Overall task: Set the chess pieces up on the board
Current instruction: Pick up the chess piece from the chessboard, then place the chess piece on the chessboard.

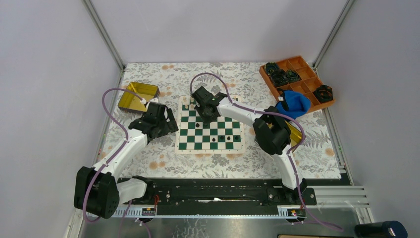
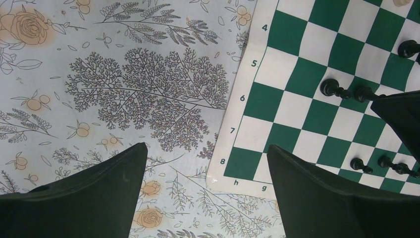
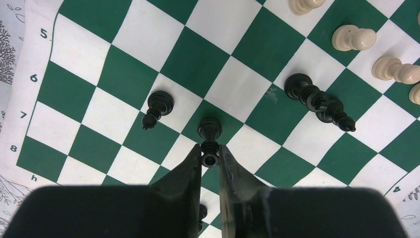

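- Right tool (image 3: 210, 148) is closed on the head of a black chess piece (image 3: 209, 130), which stands on a green square of the board (image 3: 193, 59).
- Wide open and holding nothing, the left tool (image 2: 205, 148) hangs over the cloth (image 2: 148, 64), just beside the board corner marked 8 and h.
- On squares near the gripped one are other black pieces (image 3: 319, 101); the cream pieces (image 3: 354, 37) are farther along the board.
- Pale, with grey leaves and orange flowers, the cloth covers the bench (image 1: 237, 84), and the board lies near its middle.
- At the back left stands a gold tin (image 1: 136, 95). At the back right an orange tray (image 1: 302, 74) with compartments holds black rings (image 1: 278, 75), and a blue cloth (image 1: 293, 104) touches its near edge.
- Plain pale grey walls (image 1: 213, 29) close the bench on three sides, with metal posts (image 1: 104, 32) in the back corners.
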Tool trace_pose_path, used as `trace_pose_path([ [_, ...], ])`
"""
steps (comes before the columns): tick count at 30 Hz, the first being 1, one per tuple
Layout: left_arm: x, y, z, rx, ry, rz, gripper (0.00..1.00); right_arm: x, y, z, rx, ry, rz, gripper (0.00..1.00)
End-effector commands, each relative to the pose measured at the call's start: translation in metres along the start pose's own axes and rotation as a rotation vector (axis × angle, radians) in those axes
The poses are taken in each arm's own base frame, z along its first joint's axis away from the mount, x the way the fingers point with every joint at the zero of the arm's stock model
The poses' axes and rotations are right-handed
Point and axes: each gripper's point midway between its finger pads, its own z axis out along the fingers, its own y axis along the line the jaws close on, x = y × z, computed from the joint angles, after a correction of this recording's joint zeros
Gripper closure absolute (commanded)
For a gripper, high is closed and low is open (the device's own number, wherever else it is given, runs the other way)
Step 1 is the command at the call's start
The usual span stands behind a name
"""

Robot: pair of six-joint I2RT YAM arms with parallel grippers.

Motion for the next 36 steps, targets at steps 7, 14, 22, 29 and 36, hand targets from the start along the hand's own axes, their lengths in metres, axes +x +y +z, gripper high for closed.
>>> trace_pose_path([
  [7,-0.011,-0.005,-0.001,0.032,-0.052,-0.006,0.01,-0.018,0.003,-0.042,-0.038,-0.064,0.026,0.92],
  [14,-0.01,-0.006,-0.001,0.036,-0.046,-0.003,0.01,-0.002,0.014,-0.062,-0.047,-0.066,0.024,0.93],
  [22,-0.008,-0.009,-0.001,0.042,-0.045,0.005,0.01,0.027,0.038,-0.069,-0.052,-0.036,-0.008,0.93],
  [29,-0.008,-0.013,-0.005,0.051,-0.059,0.015,0.01,0.049,0.058,-0.068,-0.043,-0.007,-0.044,0.93],
  [36,-0.009,-0.014,-0.006,0.053,-0.062,0.02,0.01,0.062,0.063,-0.064,-0.023,0.028,-0.059,0.94],
])
